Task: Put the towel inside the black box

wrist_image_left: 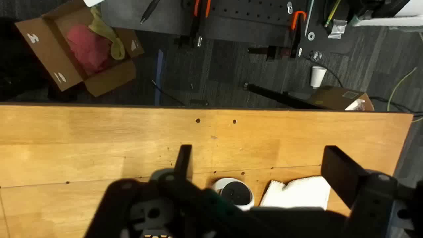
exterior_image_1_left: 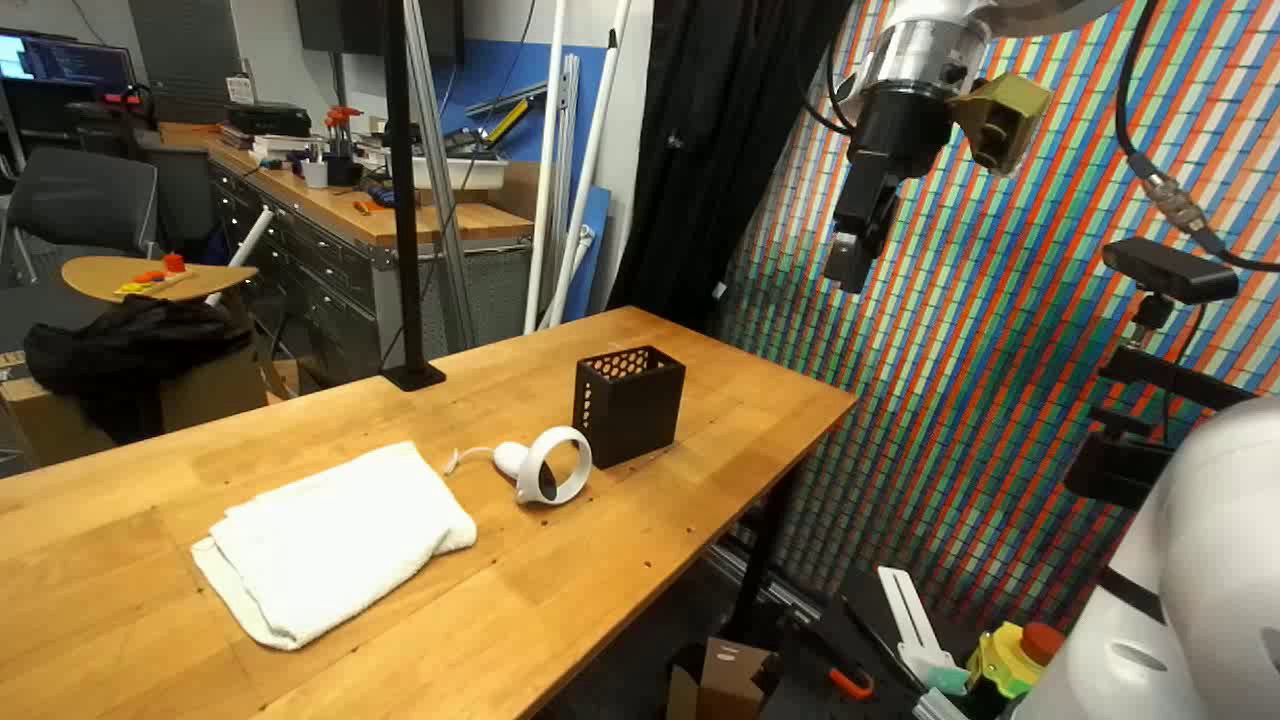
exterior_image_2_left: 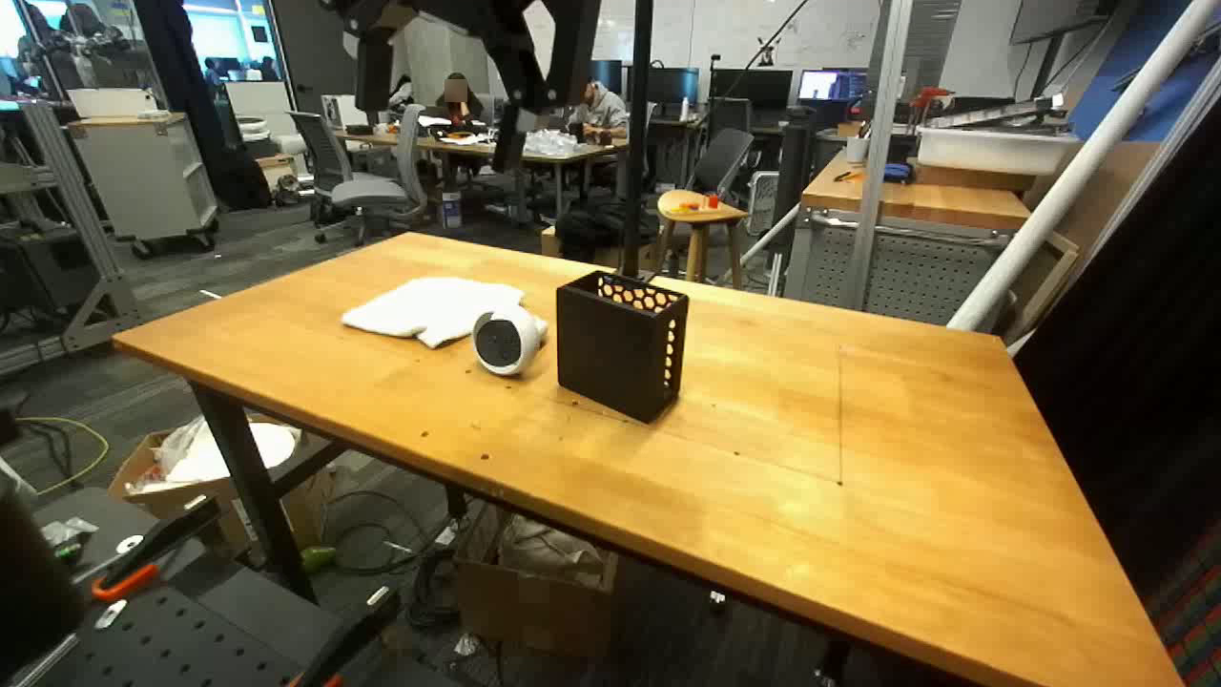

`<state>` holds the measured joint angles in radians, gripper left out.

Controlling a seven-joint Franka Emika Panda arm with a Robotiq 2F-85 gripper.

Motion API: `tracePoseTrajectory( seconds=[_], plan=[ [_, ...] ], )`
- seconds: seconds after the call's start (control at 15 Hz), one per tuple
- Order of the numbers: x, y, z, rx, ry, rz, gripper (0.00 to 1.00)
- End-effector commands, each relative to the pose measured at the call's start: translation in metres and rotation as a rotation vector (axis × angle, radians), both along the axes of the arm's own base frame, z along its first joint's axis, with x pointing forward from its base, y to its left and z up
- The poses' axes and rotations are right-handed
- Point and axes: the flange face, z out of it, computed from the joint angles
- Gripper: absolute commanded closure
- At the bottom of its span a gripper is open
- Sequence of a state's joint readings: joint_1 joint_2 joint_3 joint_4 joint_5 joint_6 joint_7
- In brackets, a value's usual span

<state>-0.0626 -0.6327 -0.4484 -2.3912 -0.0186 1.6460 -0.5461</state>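
A folded white towel lies flat on the wooden table; it also shows in an exterior view and partly in the wrist view. The black box, open at the top with honeycomb cut-outs, stands upright on the table, also in an exterior view. In the wrist view only a sliver of honeycomb shows at the bottom edge. My gripper is open and empty, high above the table and apart from towel and box. It also shows in both exterior views.
A white ring-shaped controller with a cord lies between towel and box, close beside the box; it also shows in the wrist view. A black pole stands at the table's edge. A camera on a mount is near the arm.
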Motion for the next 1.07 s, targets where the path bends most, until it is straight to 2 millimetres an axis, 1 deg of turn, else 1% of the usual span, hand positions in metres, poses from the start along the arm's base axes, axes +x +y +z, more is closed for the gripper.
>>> tracePoseTrajectory(
  seconds=[0.0, 0.2, 0.53, 0.8, 1.0],
  plan=[
    [0.001, 0.0, 0.002, -0.001, -0.003, -0.001, 0.0],
    [0.0, -0.002, 0.007, -0.005, -0.015, -0.003, 0.0],
    [0.012, -0.001, 0.001, -0.037, 0.004, -0.005, 0.0],
    [0.033, -0.003, -0.001, -0.094, -0.03, -0.007, 0.0],
    [0.054, -0.01, -0.001, -0.14, -0.07, -0.001, 0.0]
  ],
)
